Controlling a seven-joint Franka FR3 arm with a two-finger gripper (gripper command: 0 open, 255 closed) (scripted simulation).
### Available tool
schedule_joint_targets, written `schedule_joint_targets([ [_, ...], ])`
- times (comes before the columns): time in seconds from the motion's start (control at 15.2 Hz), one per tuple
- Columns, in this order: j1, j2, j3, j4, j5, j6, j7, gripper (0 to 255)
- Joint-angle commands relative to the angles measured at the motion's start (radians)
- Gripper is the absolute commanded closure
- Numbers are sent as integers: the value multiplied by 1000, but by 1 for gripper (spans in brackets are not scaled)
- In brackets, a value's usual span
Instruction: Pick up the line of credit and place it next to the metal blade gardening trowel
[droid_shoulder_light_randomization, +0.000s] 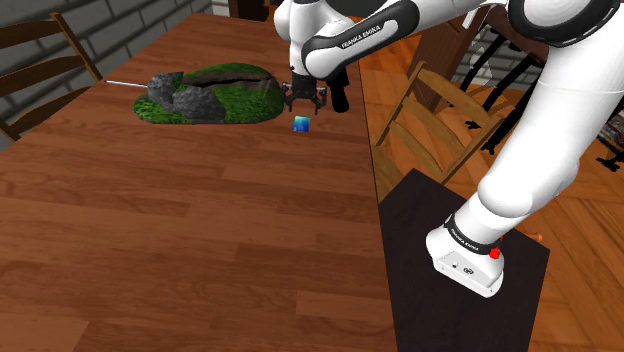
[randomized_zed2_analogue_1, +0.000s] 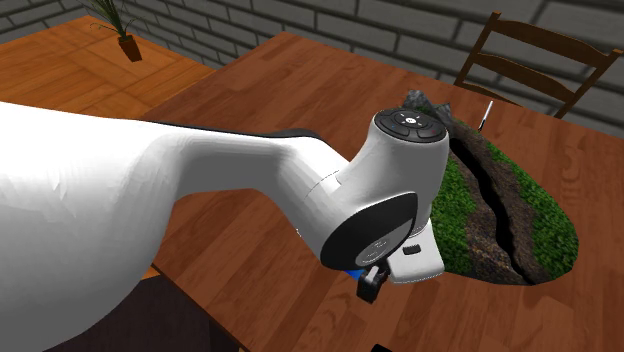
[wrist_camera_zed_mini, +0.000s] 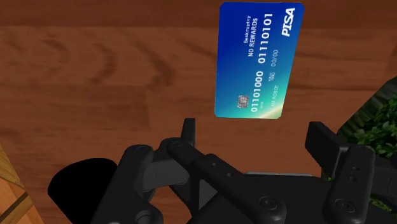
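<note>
Wrist view: blue rectangular bank card (wrist_camera_zed_mini: 259, 60) lying flat, long axis pointing away from the fingers (wrist_camera_zed_mini: 321, 143).
Card's place: just beside the green, rocky mound (droid_shoulder_light_randomization: 210, 95), at its end.
Black gripper (wrist_camera_zed_mini: 253, 127): fingers apart, empty, near the mound.

I see the card (wrist_camera_zed_mini: 259, 60) just ahead of the black gripper (wrist_camera_zed_mini: 254, 133): blue fading to green, white lettering. Under it the table (wrist_camera_zed_mini: 95, 63) is reddish-brown wood grain. Beside the hand, the mound (droid_shoulder_light_randomization: 210, 95) is green grass, grey rock patches, dark crack. The arm (droid_shoulder_light_randomization: 540, 130) is white.

One card (wrist_camera_zed_mini: 257, 60), one mossy mound (droid_shoulder_light_randomization: 215, 97)
</note>
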Motion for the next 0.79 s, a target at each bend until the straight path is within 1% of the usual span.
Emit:
schedule_joint_targets([
  [0.0, 0, 0, 0, 0, 0, 0, 0, 0],
  [0.13, 0, 0, 0, 0, 0, 0, 0, 0],
  [0.4, -3, -68, 19, 42, 48, -102, -31, 0],
  [0.73, -3, -68, 19, 42, 48, -102, -31, 0],
])
